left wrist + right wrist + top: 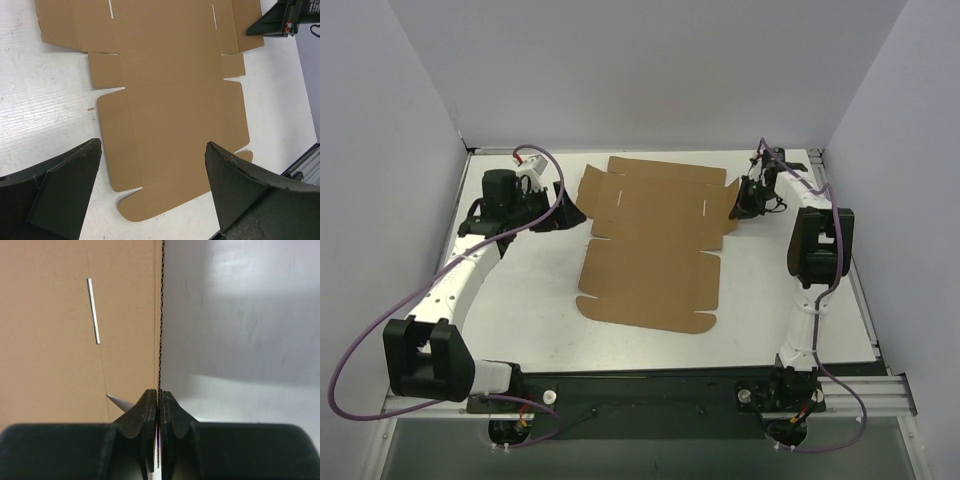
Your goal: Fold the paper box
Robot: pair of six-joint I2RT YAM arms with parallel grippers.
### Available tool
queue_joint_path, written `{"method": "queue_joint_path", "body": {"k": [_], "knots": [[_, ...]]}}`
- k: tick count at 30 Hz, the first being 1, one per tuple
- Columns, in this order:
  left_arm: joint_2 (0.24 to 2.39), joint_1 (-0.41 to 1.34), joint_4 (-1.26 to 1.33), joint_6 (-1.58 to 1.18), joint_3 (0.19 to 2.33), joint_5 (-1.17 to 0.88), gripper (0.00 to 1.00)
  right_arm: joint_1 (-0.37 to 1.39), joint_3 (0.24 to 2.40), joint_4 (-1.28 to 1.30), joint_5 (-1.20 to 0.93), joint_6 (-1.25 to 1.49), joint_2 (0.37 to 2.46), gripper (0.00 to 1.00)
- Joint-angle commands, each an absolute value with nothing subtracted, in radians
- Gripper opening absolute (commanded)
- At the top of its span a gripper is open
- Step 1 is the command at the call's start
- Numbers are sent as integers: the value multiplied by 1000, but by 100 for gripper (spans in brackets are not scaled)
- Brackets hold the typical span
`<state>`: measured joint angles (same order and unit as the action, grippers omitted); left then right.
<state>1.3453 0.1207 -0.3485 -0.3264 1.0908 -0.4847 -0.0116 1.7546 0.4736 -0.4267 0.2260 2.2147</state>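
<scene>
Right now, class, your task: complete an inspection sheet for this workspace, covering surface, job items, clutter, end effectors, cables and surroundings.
Surface: white table, lightly scuffed.
Job's things: paper box, an unfolded brown sheet lying mid-table.
Clutter: nothing seen.
End effectors: left end effector open, by the sheet's left edge; right end effector shut on the paper box's right edge.
Cables: purple cables loop along both arms, off the sheet.
Surroundings: plain pale walls on three sides; metal rail at the near edge.

The table [520,325] lies open nearside of the paper box [655,250]; left tool [570,214] and right tool [738,206] flank it.
</scene>
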Motion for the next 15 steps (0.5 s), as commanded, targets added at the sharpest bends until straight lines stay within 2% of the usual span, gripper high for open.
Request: {"method": "queue_joint_path", "body": {"k": [1,10,15], "knots": [[1336,107,-324,-308,1103,-492,96,20,1648,516,-402,207,2062,0],[1350,-34,-184,-407,1049,-673,97,90,1445,482,-505,201,1755,0],[1358,-35,-282,-316,1069,-552,97,97,1402,482,-549,202,1634,0]]}}
